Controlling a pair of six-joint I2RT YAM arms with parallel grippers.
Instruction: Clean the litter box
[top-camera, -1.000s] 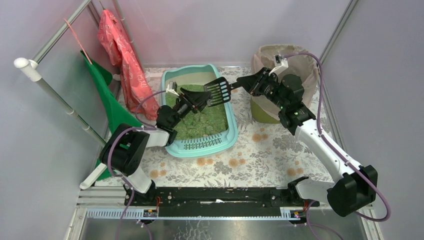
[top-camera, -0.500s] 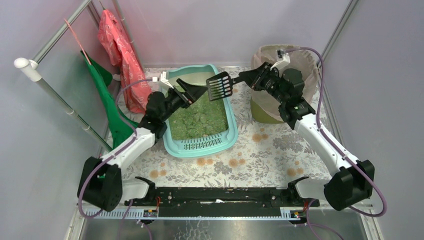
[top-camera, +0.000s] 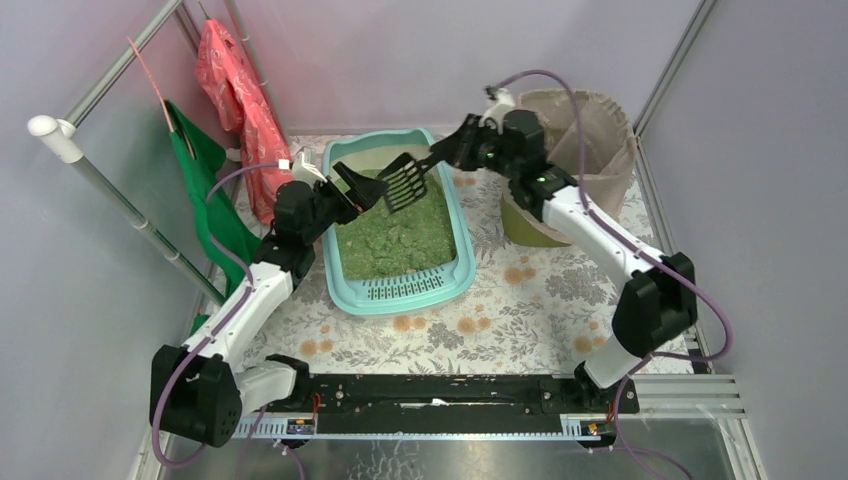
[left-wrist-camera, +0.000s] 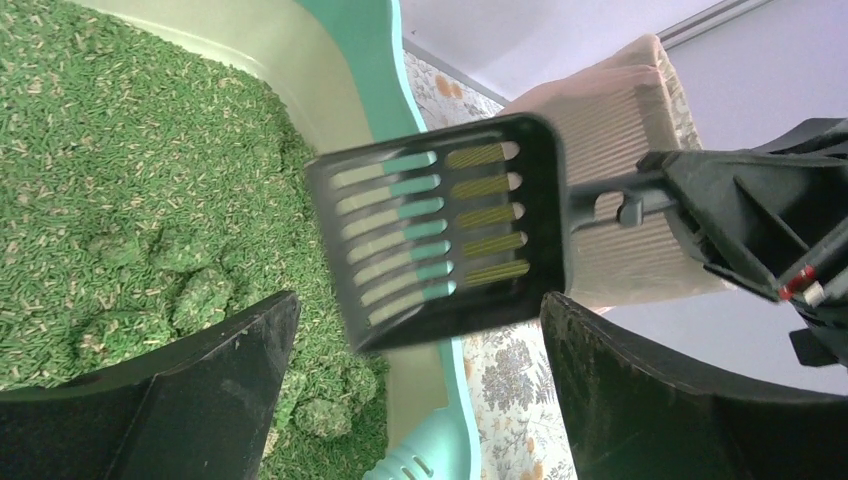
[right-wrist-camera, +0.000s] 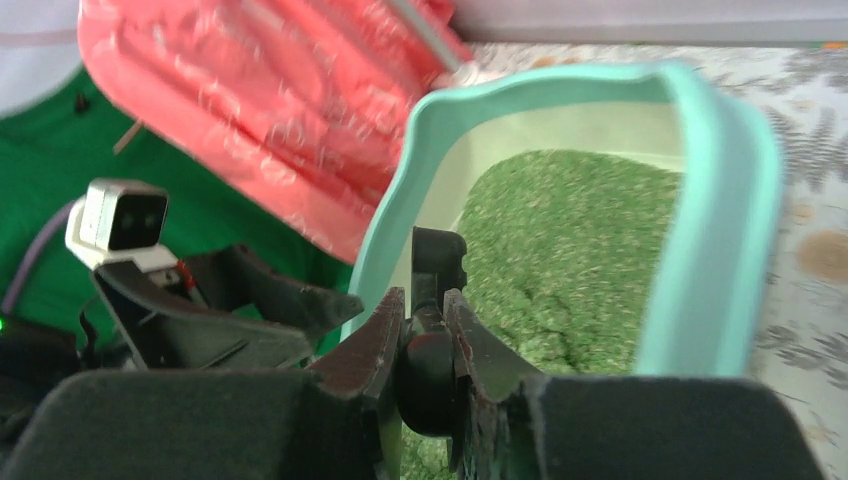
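The pale turquoise litter box (top-camera: 455, 275) holds green granules (top-camera: 395, 235), with several clumps (left-wrist-camera: 200, 295) showing in the left wrist view. My right gripper (top-camera: 447, 155) is shut on the handle of a black slotted scoop (top-camera: 403, 182) and holds it in the air over the far half of the box. The scoop (left-wrist-camera: 445, 230) shows nothing on it. My left gripper (top-camera: 350, 185) is open and empty at the box's far left rim, just left of the scoop head. In the right wrist view the right gripper (right-wrist-camera: 425, 305) clamps the handle (right-wrist-camera: 437, 262) above the granules (right-wrist-camera: 570, 240).
A round olive bin with a beige bag (top-camera: 575, 130) stands right of the box. A red plastic bag (top-camera: 240, 100) and a green cloth (top-camera: 215, 200) hang on the left rail. The floral mat (top-camera: 520, 310) lies under the box. Walls close in on both sides.
My right arm has swung the scoop left, from over the box's right rim to over its far half. My left gripper has drawn back to the box's left rim, still open.
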